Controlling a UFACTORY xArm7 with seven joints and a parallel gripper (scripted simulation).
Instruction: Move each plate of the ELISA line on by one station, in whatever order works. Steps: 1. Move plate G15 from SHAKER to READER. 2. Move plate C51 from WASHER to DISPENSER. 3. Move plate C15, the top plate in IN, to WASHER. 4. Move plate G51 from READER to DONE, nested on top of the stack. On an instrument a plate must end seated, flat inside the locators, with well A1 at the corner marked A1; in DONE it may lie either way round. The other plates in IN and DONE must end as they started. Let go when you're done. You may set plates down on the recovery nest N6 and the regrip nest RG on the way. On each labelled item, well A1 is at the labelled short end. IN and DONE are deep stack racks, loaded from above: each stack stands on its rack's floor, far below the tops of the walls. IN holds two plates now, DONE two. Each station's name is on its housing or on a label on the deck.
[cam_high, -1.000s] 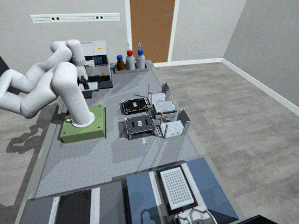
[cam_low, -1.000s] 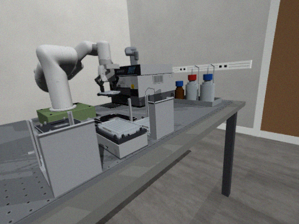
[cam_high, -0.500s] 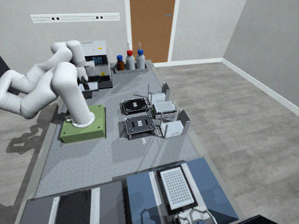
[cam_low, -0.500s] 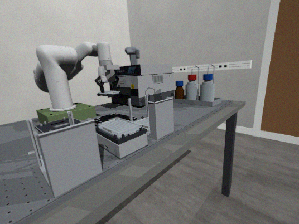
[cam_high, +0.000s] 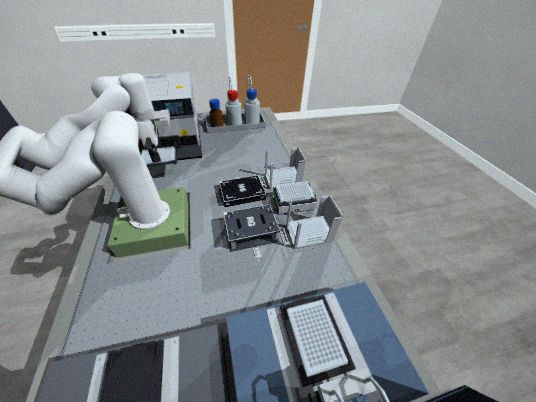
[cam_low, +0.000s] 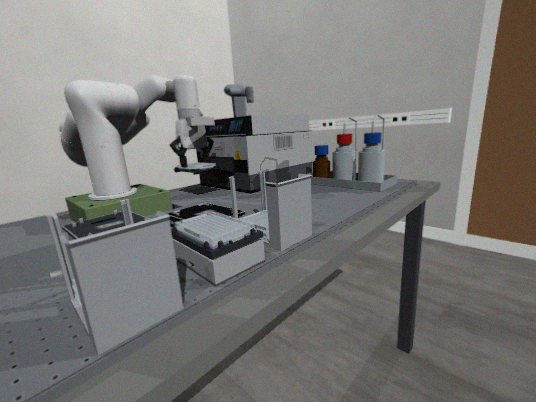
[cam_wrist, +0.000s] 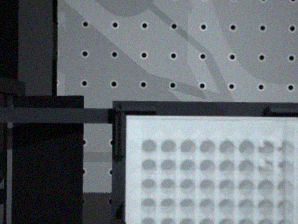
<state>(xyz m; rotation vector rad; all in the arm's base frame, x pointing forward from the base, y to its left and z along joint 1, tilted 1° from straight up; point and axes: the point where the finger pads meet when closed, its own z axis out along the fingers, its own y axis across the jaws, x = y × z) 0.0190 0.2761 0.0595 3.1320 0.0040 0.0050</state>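
Observation:
My gripper (cam_high: 150, 149) (cam_low: 183, 159) is open at the back left of the deck, just above the pull-out tray of the reader (cam_high: 172, 97) (cam_low: 270, 145). A white well plate (cam_high: 160, 156) (cam_low: 196, 168) (cam_wrist: 210, 170) lies flat in that tray's dark frame, and the wrist view looks straight down on its corner. My fingers do not show in the wrist view. Another white plate (cam_high: 295, 192) (cam_low: 212, 227) sits on the small shaker unit at mid deck. A third plate (cam_high: 315, 337) lies on the blue washer at the front. The dark dispenser nest (cam_high: 132, 372) at the front left holds nothing.
Two tall grey stack racks (cam_high: 298, 162) (cam_high: 332, 212) (cam_low: 290, 210) (cam_low: 125, 270) flank the shaker, each with plates inside. The black nests N6 (cam_high: 242, 190) and RG (cam_high: 250, 222) stand bare beside them. Bottles (cam_high: 232, 107) stand at the back. My arm rises from a green base (cam_high: 150, 235).

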